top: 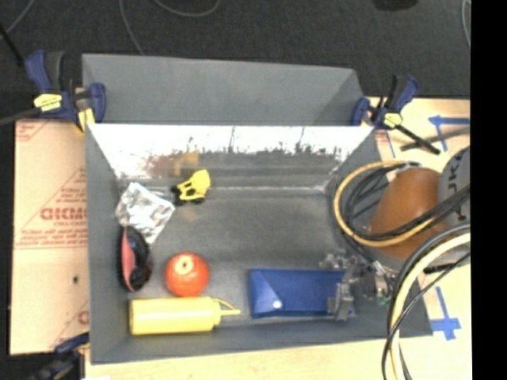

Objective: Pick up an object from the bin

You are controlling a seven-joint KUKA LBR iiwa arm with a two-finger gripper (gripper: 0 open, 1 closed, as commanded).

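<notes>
At the near right of the grey bin, the gripper is seen low against the right end of a flat blue packet. Whether it is spread or clamped cannot be told, so no grip can be confirmed. The packet lies flat on the bin floor and is judged not yet lifted. Left of it, a yellow squeeze bottle and a red apple lie untouched. A sure grasp and the lift are left to be done.
</notes>
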